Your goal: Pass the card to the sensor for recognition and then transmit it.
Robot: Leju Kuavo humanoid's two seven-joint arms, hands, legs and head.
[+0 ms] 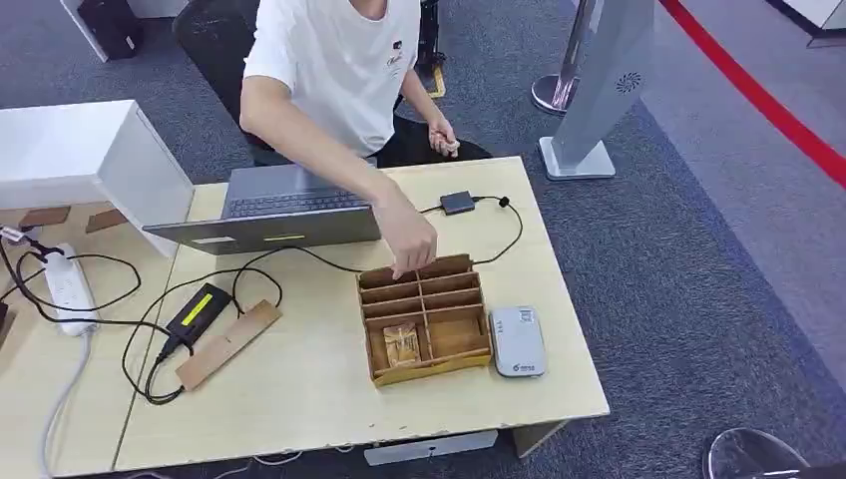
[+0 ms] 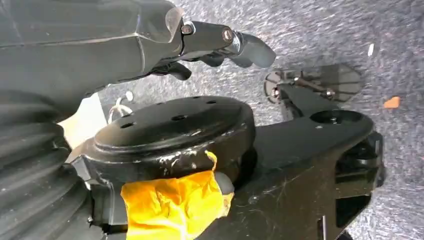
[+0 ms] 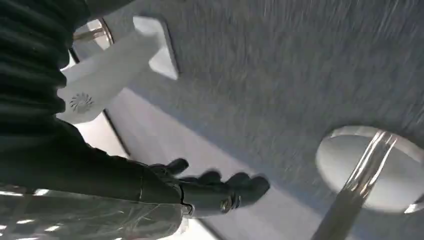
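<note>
A person in a white shirt [image 1: 344, 60] sits behind the wooden table [image 1: 299, 399] and reaches a hand [image 1: 409, 238] into the far end of the wooden box [image 1: 424, 317], which is split into compartments. A small card [image 1: 403, 344] lies in the box's near left compartment. A white card reader [image 1: 518, 340] rests just beside the box on its right. A laptop [image 1: 274, 208], a black power adapter [image 1: 199, 309] and a white power strip [image 1: 66, 289] sit farther left. The left hand [image 2: 227, 47] hangs over the carpet, fingers loosely extended, holding nothing. The right hand [image 3: 220, 189], blurred, hangs likewise empty with fingers apart, near a metal stand base [image 3: 372, 167].
</note>
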